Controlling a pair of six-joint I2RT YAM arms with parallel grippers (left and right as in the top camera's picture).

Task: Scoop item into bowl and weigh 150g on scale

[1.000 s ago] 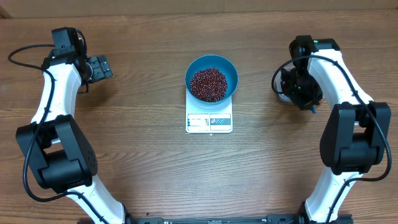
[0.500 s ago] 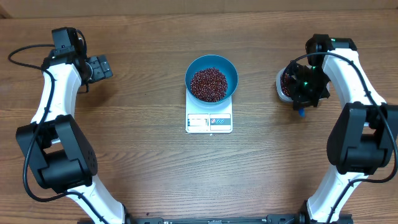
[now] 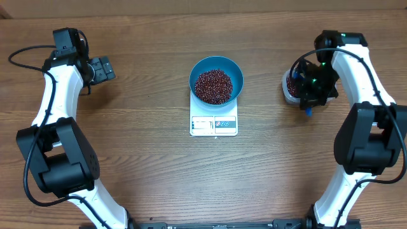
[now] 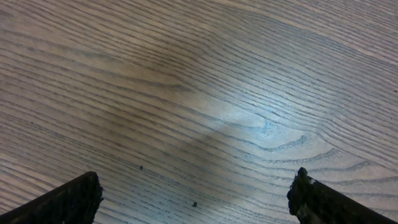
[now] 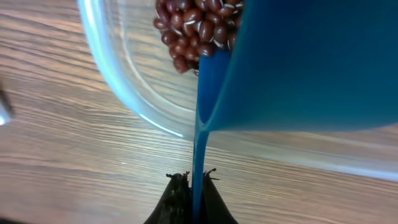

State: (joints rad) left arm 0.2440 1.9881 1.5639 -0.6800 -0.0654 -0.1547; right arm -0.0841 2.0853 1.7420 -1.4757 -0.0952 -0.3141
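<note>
Beans [image 3: 213,86] are heaped in the bowl [image 3: 236,72] on the scale [image 3: 213,125], mid-surface. The right pincer [image 5: 191,182] is clamped on the scoop [image 5: 298,62] over the tub [image 5: 118,81]. The left pincer [image 4: 196,198] is spread wide, empty.

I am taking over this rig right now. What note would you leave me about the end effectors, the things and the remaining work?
Left end effector: open, empty, above bare table at the far left.
Right end effector: shut on the handle of the blue scoop, held over the clear tub.
Things: beans heaped in the blue bowl, which sits on the scale; more in the tub.
Done: beans scooped into the bowl.
Left: read the display, unreadable here, then adjust to target.
</note>
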